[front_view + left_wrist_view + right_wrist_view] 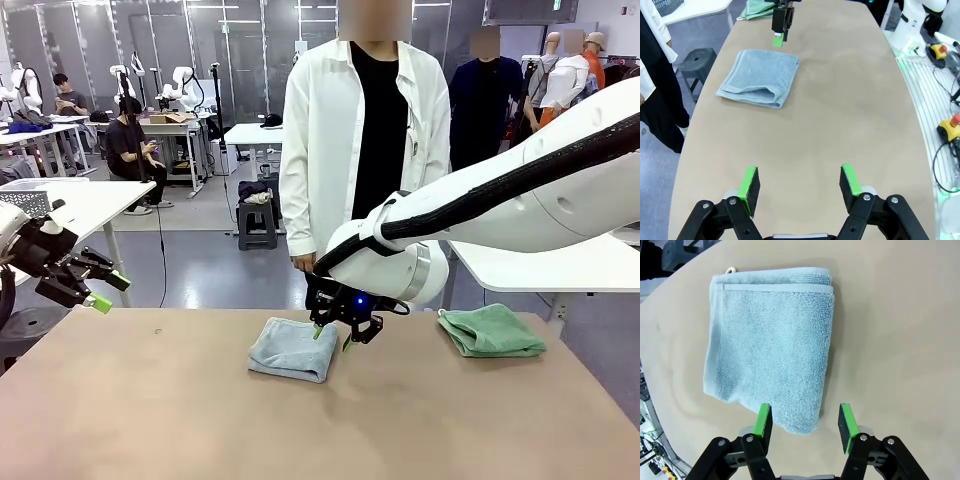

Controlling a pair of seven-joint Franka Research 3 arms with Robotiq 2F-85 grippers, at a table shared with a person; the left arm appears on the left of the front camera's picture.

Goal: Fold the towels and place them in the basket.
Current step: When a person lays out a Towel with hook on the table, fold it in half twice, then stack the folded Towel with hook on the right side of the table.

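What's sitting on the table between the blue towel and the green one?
Nothing: in the front view, bare table separates the blue towel from the green towel.

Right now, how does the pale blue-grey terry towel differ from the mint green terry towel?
The pale blue-grey terry towel lies near the middle of the brown table; the mint green terry towel lies at its far right edge. The right gripper hovers open over the blue-grey towel's corner; no gripper is near the green one. The blue-grey one is neatly folded; the green one looks more rumpled. Both lie folded on the table, not in any basket.
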